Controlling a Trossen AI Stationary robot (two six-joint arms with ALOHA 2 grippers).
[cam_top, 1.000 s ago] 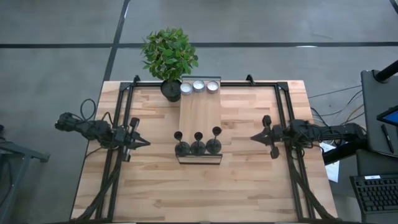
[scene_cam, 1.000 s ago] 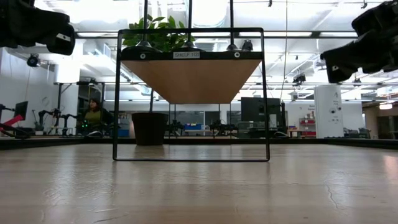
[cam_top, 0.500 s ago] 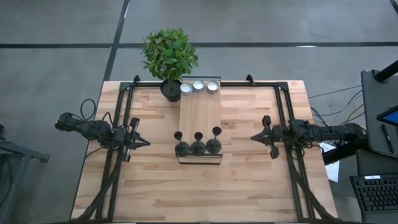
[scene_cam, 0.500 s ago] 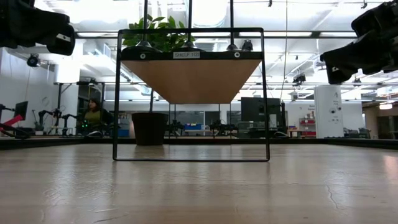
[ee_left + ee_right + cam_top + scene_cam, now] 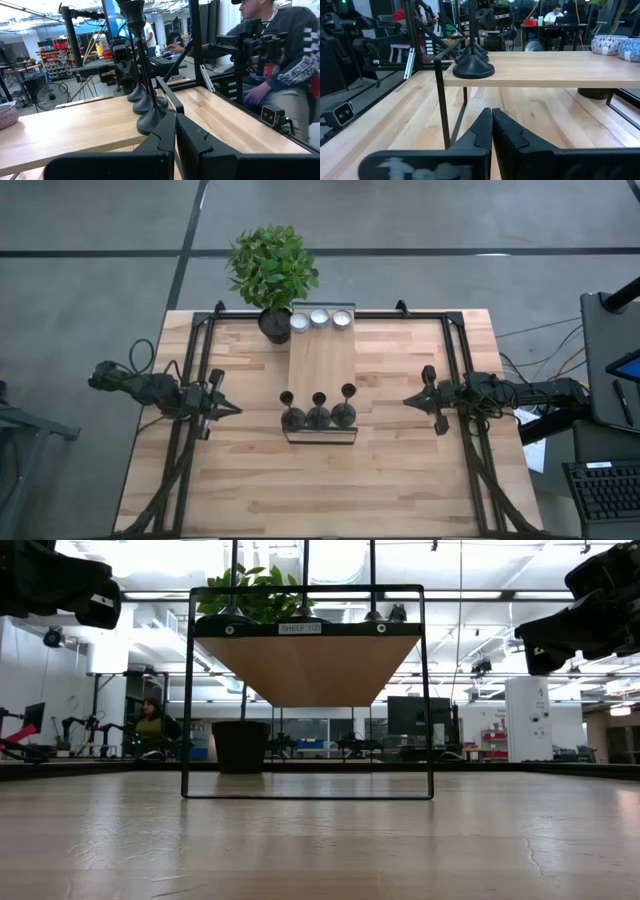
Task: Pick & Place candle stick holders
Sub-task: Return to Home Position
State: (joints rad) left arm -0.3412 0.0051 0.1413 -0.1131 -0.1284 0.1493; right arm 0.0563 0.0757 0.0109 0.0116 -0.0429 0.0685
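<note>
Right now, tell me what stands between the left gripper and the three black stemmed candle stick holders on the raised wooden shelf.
Nothing visible. The left gripper, shut, faces the black candle stick holders across the wooden table; only the shelf's thin black frame edges that end. The right gripper waits opposite, shut.

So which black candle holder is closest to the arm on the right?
The candle stick holder at the right end of the row on the shelf; the other two stand farther from the right arm.
</note>
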